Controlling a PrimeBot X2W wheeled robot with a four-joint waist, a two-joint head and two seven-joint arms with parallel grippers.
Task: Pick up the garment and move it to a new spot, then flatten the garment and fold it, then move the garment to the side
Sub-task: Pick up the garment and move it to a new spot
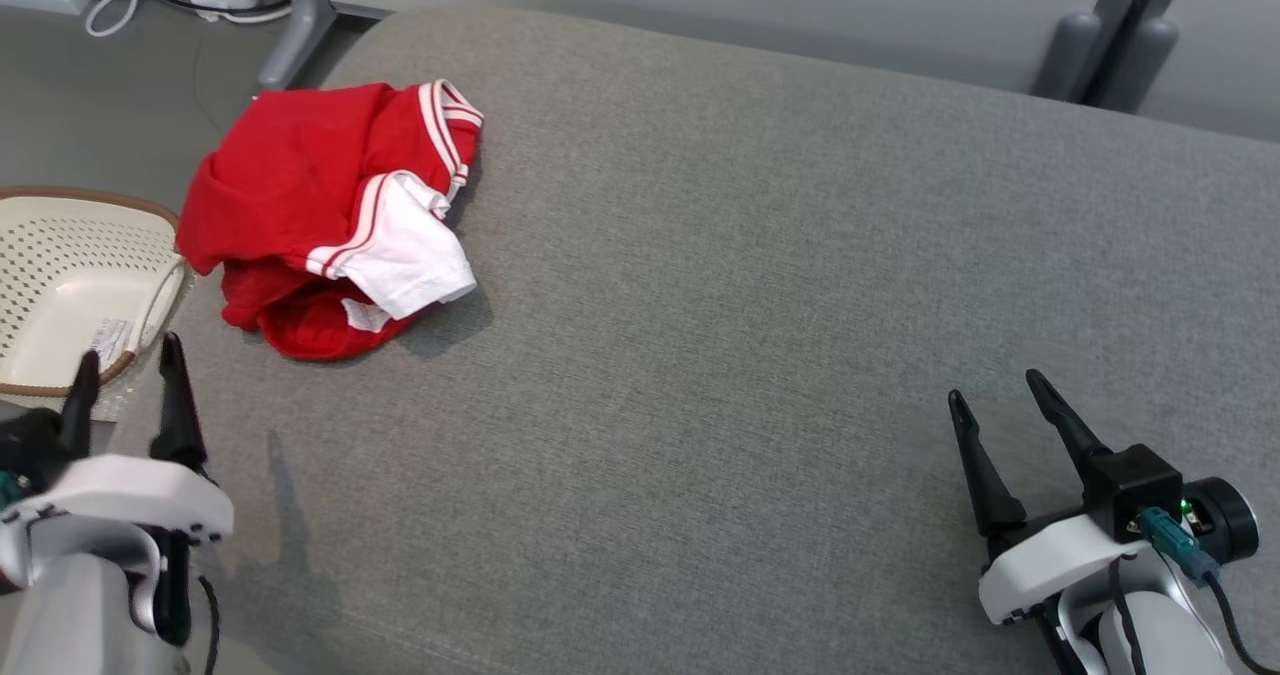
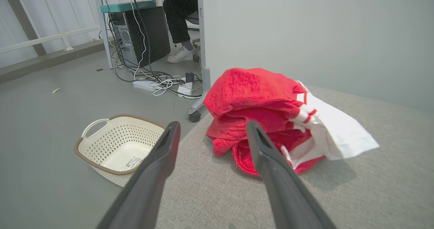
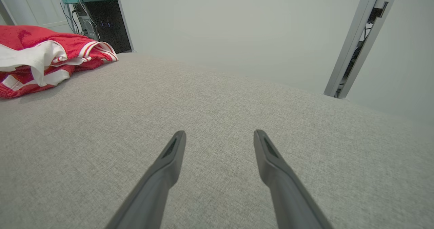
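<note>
The garment (image 1: 330, 215) is a crumpled red piece with white stripes and a white panel, lying near the far left edge of the grey cushioned surface (image 1: 750, 285). My left gripper (image 1: 130, 355) hovers open at the lower left, short of the garment, with nothing between its fingers. In the left wrist view the garment (image 2: 261, 117) sits just beyond the open left gripper (image 2: 212, 127). My right gripper (image 1: 995, 385) stands open at the lower right, far from the cloth. The right wrist view shows the garment (image 3: 47, 59) at the far left, well away from the open right gripper (image 3: 219, 134).
A cream perforated basket (image 1: 60, 285) with a brown rim sits on the floor left of the surface, beside my left gripper. Beyond it stand a desk leg on a caster (image 2: 200, 86), cables and a computer tower (image 2: 142, 32). A seated person's leg and shoe (image 2: 179, 25) show by the desk.
</note>
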